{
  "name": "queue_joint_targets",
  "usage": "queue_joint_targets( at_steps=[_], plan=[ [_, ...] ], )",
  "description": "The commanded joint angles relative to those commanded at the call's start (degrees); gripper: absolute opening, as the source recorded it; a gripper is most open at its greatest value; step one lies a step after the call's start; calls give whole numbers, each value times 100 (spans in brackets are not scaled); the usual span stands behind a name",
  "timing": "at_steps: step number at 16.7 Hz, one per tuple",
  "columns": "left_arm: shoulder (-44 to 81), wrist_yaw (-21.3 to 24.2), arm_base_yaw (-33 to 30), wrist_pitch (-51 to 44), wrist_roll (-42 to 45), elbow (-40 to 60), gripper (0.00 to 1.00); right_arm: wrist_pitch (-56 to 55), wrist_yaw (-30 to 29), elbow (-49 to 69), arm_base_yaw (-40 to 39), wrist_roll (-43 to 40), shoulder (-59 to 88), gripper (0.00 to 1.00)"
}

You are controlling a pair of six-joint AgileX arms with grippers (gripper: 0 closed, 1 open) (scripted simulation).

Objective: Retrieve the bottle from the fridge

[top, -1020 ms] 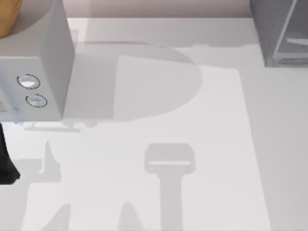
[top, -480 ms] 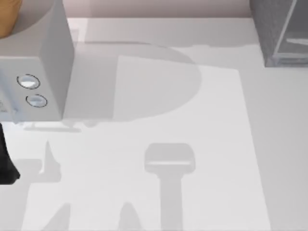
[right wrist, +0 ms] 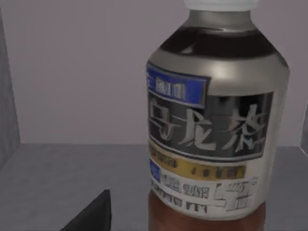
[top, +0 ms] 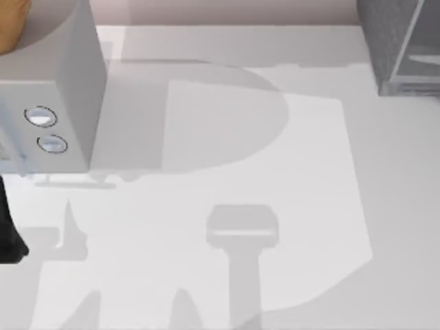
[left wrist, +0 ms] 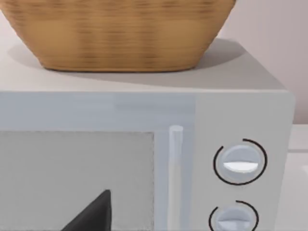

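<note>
The bottle [right wrist: 211, 130] stands upright on the grey floor of the fridge [right wrist: 53, 178], close in front of my right wrist camera. It has a white cap, a silver and blue printed label and a reddish-brown base. A black part of my right gripper [right wrist: 91, 214] lies low beside the bottle, apart from it. In the top view, the dark grey fridge [top: 385, 41] with its glassy panel sits at the table's far right corner. My left arm [top: 8, 234] is parked at the table's left edge, and a black part of its gripper [left wrist: 91, 214] faces the box with dials.
A light grey box with two round dials [top: 48, 103] stands at the far left of the table. A woven basket [left wrist: 120, 33] rests on top of it. Arm shadows fall across the white table [top: 220, 137].
In the top view a curved shadow edge has swept onto the table's near right part. The left arm and the box with dials have not moved.
</note>
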State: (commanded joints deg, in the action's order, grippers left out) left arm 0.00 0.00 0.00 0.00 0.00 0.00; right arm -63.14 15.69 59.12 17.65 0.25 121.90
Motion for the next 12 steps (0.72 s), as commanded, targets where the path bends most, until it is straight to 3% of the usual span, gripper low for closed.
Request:
queue_joint_targets(
  at_steps=[12],
  plan=[
    [0,0,0,0,0,0,100,543,-173,949,-168,-8,470,100]
  ],
)
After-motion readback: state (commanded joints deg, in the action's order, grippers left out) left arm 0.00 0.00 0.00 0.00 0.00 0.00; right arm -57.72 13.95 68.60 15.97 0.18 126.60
